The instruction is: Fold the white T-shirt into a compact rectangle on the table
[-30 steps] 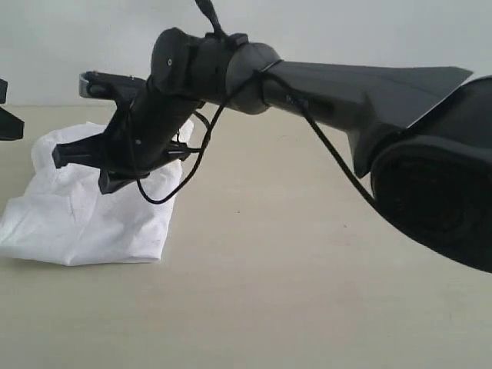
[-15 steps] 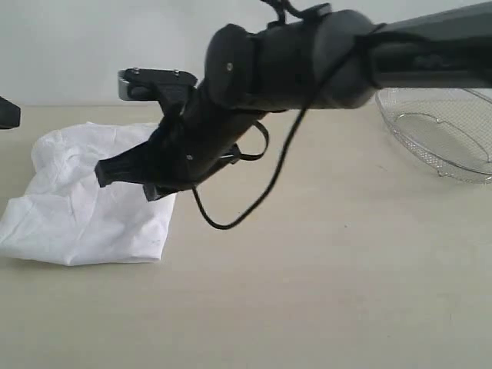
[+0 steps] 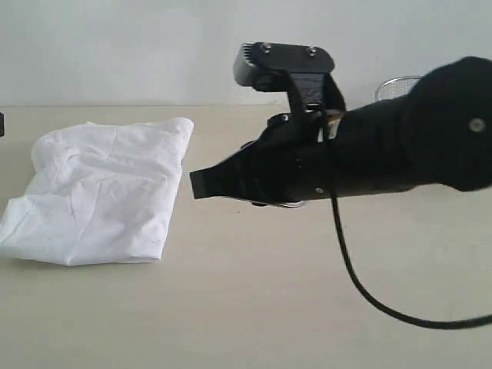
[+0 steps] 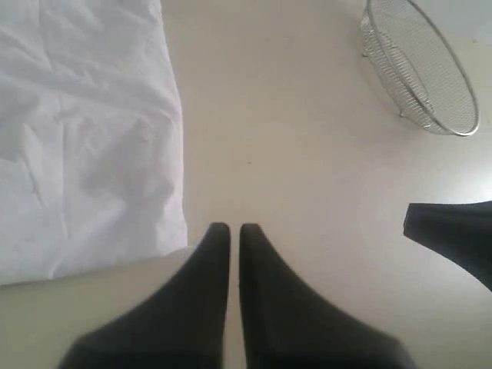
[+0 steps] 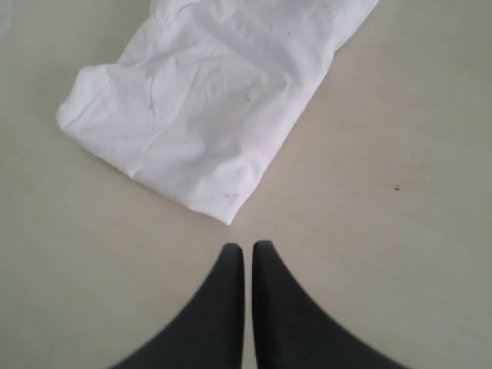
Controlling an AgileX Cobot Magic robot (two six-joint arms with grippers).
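Note:
The white T-shirt (image 3: 100,192) lies folded into a rough rectangle on the left of the table (image 3: 254,307), wrinkled, with no lettering showing. My right gripper (image 3: 198,183) hovers just right of the shirt's edge, pointing toward it, shut and empty. In the right wrist view its gripper (image 5: 244,247) is shut over bare table a short way from a corner of the T-shirt (image 5: 207,108). My left gripper (image 4: 229,229) is shut and empty, beside the T-shirt (image 4: 84,138) near its corner. Neither gripper touches the cloth.
A silver wire-mesh basket (image 4: 419,69) stands on the table away from the shirt; in the exterior view the basket (image 3: 396,87) is mostly hidden behind my right arm (image 3: 400,146). A black cable (image 3: 350,265) hangs from that arm. A dark arm part (image 4: 453,234) shows at the frame edge.
My right arm has swung to the right, carrying its shut gripper from over the shirt to bare table beside it. The shirt has not moved.

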